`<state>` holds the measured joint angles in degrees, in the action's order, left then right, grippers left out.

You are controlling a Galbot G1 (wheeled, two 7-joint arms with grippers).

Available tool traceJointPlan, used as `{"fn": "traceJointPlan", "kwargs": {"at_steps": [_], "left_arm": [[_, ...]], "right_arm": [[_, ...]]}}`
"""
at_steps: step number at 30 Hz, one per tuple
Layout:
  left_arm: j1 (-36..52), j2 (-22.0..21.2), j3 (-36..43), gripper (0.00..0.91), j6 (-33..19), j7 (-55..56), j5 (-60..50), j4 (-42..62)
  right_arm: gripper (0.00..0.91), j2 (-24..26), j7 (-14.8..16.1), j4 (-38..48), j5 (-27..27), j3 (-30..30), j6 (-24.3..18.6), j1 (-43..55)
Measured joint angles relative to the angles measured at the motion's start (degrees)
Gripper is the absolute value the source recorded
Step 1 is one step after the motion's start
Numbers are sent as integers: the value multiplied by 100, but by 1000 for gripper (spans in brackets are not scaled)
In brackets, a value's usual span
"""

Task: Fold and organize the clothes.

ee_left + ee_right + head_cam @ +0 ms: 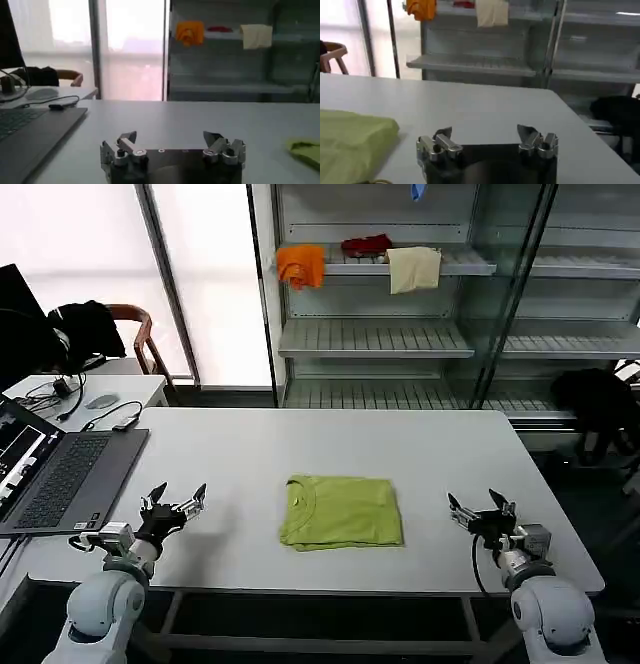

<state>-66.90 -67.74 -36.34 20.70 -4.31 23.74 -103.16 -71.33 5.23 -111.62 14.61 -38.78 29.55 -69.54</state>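
Observation:
The lime yellow-green T-shirt (341, 511) lies folded into a neat rectangle at the middle of the white table (330, 444), its round neck toward the left. My left gripper (176, 499) rests open near the table's front left, well clear of the shirt, with nothing between its fingers (127, 137). My right gripper (480, 504) sits open near the front right, also apart from the shirt. An edge of the shirt (305, 150) shows in the left wrist view, and a larger part of the shirt (350, 145) in the right wrist view.
An open laptop (60, 474) with cables lies at the table's left end. Behind the table stands a shelf unit (380, 334) holding orange (301, 264), red (366, 245) and cream (413, 268) cloths. A chair (135, 324) with a black garment stands far left.

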Motion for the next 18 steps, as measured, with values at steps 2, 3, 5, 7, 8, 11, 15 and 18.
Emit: {"fn": "traceJointPlan", "kwargs": {"at_steps": [2, 3, 5, 7, 8, 11, 15, 18], "left_arm": [[-1, 1, -10, 907, -1, 0, 0, -12], [-4, 1, -13, 907, -3, 1, 0, -17], [-19, 0, -16, 907, -10, 1, 2, -28], [-33, -5, -16, 907, -19, 1, 2, -30], [-39, -8, -16, 907, -24, 2, 2, -31], [-67, -6, -15, 907, -35, 2, 1, -64], [-72, 7, -21, 907, -42, 1, 2, -97], [-70, 7, -26, 907, -47, 1, 3, -97]], "right_arm": [[907, 31, 6, 0, -10, -29, -1, 12], [907, 42, 7, 0, -14, -43, -1, 16], [907, 58, 5, -1, -24, -63, 0, 20], [907, 63, -7, -1, -32, -74, 10, 30], [907, 63, -12, -1, -35, -81, 15, 33], [907, 63, -33, -11, -48, -93, 34, 48], [907, 75, -57, -31, -60, -104, 76, 61], [907, 80, -62, -36, -83, -110, 98, 65]]}}
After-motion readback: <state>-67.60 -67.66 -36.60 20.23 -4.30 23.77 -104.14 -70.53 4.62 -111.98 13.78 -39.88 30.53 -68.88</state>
